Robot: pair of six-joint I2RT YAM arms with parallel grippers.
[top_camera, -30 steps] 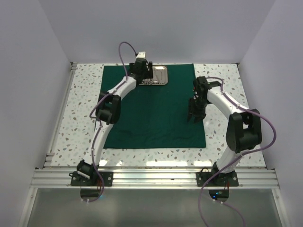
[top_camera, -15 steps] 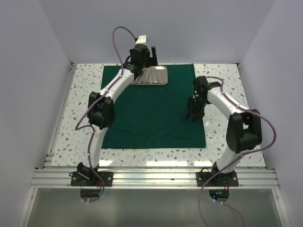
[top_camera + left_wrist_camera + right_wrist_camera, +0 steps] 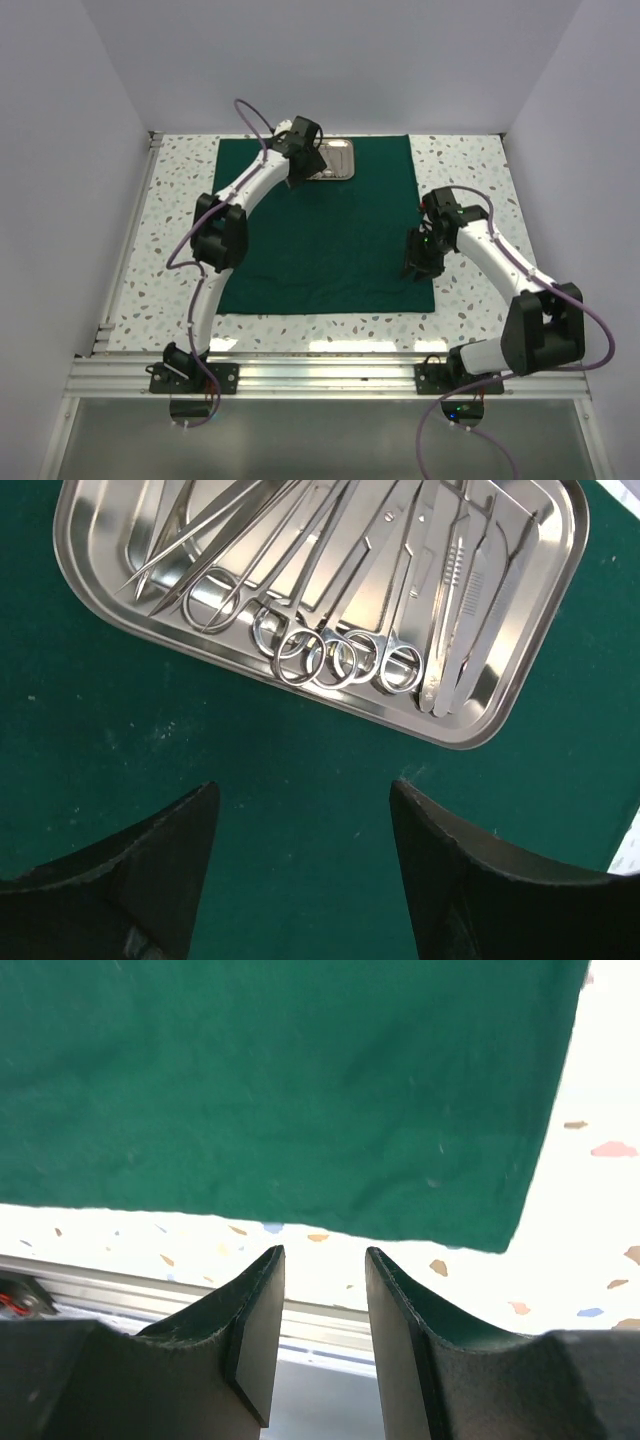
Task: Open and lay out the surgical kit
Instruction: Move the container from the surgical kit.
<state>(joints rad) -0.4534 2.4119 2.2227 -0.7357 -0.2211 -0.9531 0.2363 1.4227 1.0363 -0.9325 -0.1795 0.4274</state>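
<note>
The dark green cloth (image 3: 320, 240) lies spread flat on the speckled table. The steel tray (image 3: 351, 160) rests flat on its far edge, holding several silver instruments. In the left wrist view the tray (image 3: 100, 540) shows ring-handled scissors and forceps (image 3: 340, 660), tweezers (image 3: 180, 540) and flat handles (image 3: 470, 600). My left gripper (image 3: 300, 168) is open and empty over the cloth (image 3: 150, 730), just short of the tray, also in its wrist view (image 3: 300, 792). My right gripper (image 3: 418, 260) is open and empty over the cloth's near right corner (image 3: 500, 1240), also in its wrist view (image 3: 323, 1252).
The speckled tabletop (image 3: 470, 180) borders the cloth on the left, right and near sides. An aluminium rail (image 3: 330, 378) runs along the near edge and shows in the right wrist view (image 3: 100, 1280). A side rail (image 3: 130, 240) lines the left. White walls enclose the table.
Half a second ago the left gripper was over the tray; now the gripper has drawn back off it. The right gripper moved toward the cloth's near right corner.
</note>
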